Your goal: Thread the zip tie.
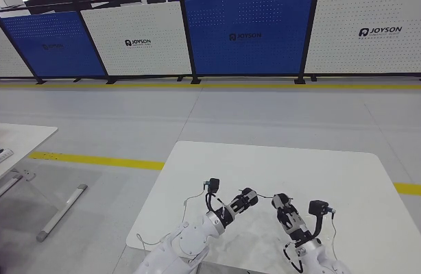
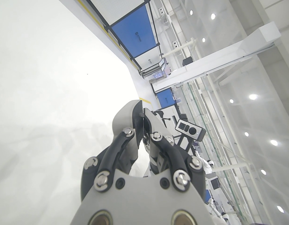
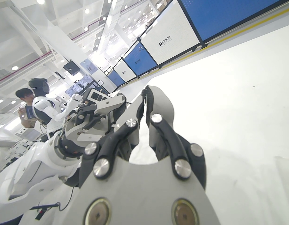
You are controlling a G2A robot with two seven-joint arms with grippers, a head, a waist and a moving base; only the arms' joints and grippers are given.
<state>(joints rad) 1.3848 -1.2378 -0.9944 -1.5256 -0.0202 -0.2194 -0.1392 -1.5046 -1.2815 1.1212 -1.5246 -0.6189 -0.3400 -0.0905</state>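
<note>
Zip tie (image 1: 265, 196) is stretching as a thin dark line above the white desk (image 1: 334, 164) in the top view, running from your left tool (image 1: 249, 198) to your right tool (image 1: 280, 201), which are sitting near each other over the desk's near half. From up there you are seeing their grip too small to judge. The left wrist view is giving you what the top view is not: the left tool (image 2: 142, 113) is pressing its fingers (image 2: 125, 118) together and pinching the zip tie (image 2: 143, 127), which is showing edge-on as a slim dark strip between the ribbed pads (image 2: 137, 121), with the desk lying pale behind. The right wrist view is showing the right tool (image 3: 145, 92) likewise squeezed together at the tips, a small dark nub of the tie sticking out there, and the left arm (image 3: 53, 151) is lying just beside it over the desk.
</note>
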